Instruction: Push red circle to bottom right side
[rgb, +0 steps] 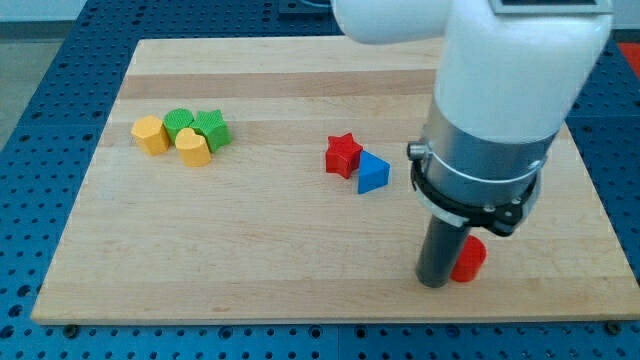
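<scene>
My tip (434, 283) stands at the board's bottom right, touching the left side of the red circle (469, 260), which peeks out from behind the rod. There are no jaws to open or close: the arm ends in a plain rod. The push looks nearly finished; what remains is probably a short nudge rightward, though the rod hides the contact edge. On the wooden board (300, 270) lie one red star (343, 154), one blue triangle (373, 172), two yellow blocks (151, 133) (193, 147) and two green blocks (180, 122) (213, 128).
</scene>
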